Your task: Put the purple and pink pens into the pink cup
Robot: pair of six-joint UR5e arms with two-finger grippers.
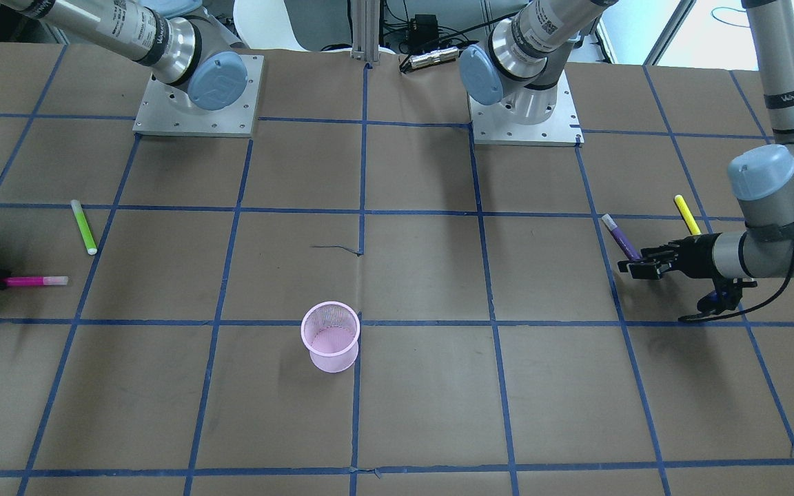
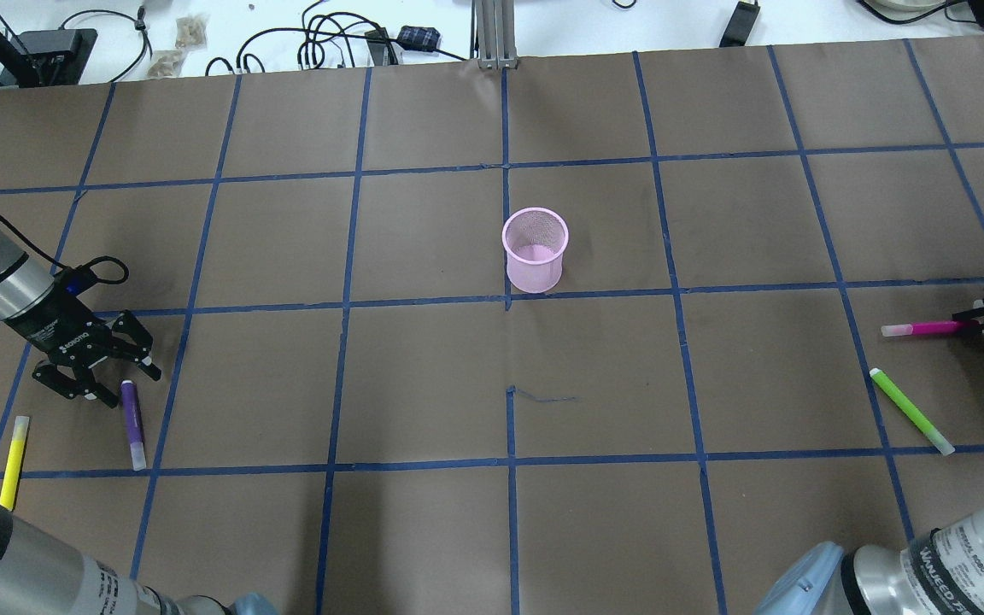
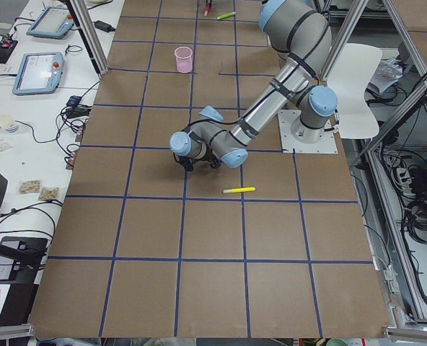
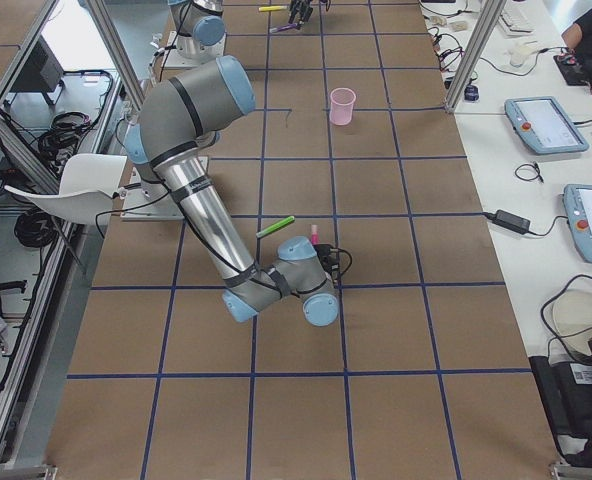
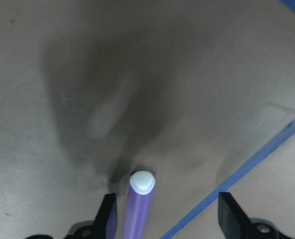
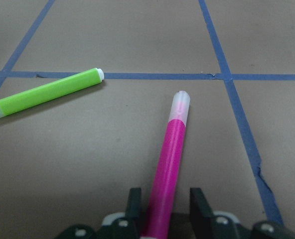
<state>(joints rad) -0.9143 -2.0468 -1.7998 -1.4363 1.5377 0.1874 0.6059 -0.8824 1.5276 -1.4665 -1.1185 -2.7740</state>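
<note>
Grasp stage: left gripper [image 2: 123,384], jaws spread, straddles purple pen [image 2: 132,423] at left, right gripper [image 6: 162,199], jaws unclosed, flanks pink pen [image 2: 923,328] at far right; each should next clamp, lift, carry to central pink cup [image 2: 533,273].

We look down from behind and across the table [image 2: 424,376], both views sharing the pink cup [image 2: 534,249]; wrist cameras close.

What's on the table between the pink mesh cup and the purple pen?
Nothing: between the pink mesh cup and the purple pen the overhead view shows only brown paper and blue tape lines.
</note>
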